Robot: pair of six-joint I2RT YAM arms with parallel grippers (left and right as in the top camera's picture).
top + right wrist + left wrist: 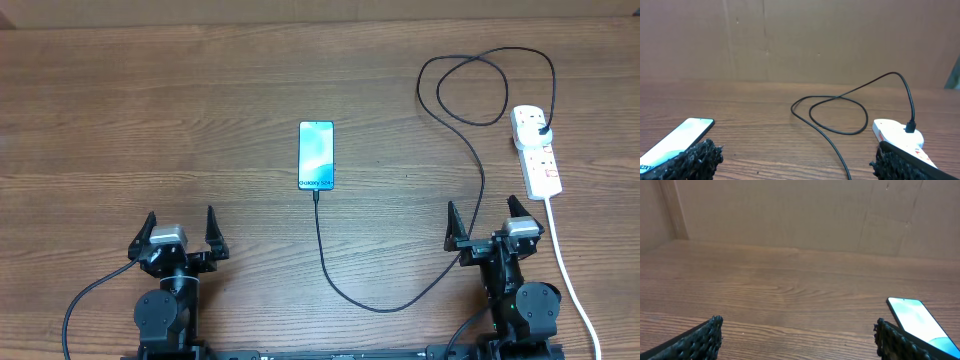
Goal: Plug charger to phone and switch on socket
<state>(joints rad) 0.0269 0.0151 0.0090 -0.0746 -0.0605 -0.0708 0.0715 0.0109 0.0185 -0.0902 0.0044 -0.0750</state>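
The phone (pixel 316 155) lies flat mid-table with its screen lit; it also shows in both wrist views (pixel 915 320) (pixel 682 135). The charger (pixel 400 300) is a thin black cable whose tip meets the phone's bottom edge. It curves toward the front, loops at the back right (pixel 830 127), and ends in a black plug (pixel 541 128) seated in the socket (pixel 535 150). The socket is a white strip with red markings (pixel 897 135). My left gripper (pixel 180 230) (pixel 799 332) is open near the front left, holding nothing. My right gripper (pixel 484 215) (pixel 797 157) is open in front of the socket, also holding nothing.
The socket's thick white cord (pixel 565 260) runs toward the front edge just right of my right arm. The black cable passes beneath my right gripper. A brown cardboard wall (pixel 790 215) stands behind the wooden table (pixel 150 110).
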